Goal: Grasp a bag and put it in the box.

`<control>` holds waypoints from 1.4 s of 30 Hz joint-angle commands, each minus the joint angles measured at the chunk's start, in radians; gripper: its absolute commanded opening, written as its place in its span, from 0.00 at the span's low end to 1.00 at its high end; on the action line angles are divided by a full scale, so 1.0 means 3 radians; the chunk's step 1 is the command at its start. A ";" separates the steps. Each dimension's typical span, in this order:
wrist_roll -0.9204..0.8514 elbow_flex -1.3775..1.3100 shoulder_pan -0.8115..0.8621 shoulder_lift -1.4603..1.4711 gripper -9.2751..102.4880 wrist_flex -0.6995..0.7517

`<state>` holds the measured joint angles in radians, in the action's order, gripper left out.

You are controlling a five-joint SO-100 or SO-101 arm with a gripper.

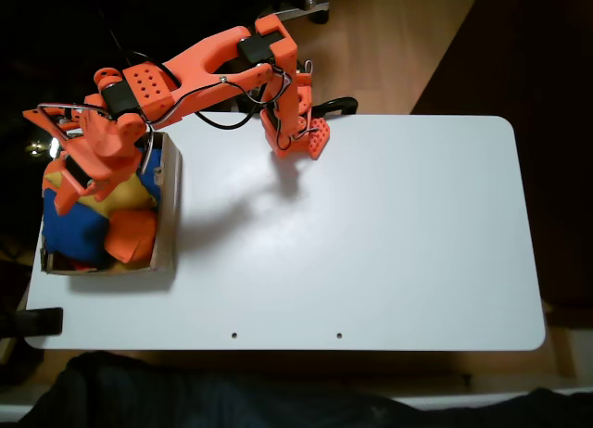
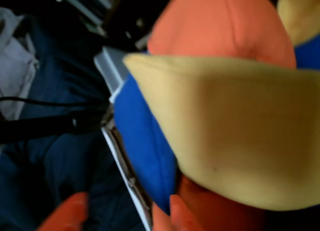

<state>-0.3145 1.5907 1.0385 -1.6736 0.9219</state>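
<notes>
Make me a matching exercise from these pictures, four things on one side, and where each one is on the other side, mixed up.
Things:
1. blue bag
2. box
3. gripper
4. arm's base

Places, as the fixed view shows them:
A. at the table's far edge, near the middle
B. on the table's left end, full of bags
C. over the box, above the bags
D. inside the box, at its lower left, beside an orange bag

Pairs: 1-D, 2-B, 3-C, 4-A

The wrist view shows a yellow bag lying over the blue one.
</notes>
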 commanded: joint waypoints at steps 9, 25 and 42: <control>0.0148 0.0097 -0.0026 -0.0046 0.54 -0.0041; 0.0348 0.0179 -0.0031 -0.0082 0.72 -0.0056; 0.0649 0.0670 -0.0322 -0.0844 0.72 0.0005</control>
<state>-0.1227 1.7871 0.9541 -1.8607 0.9219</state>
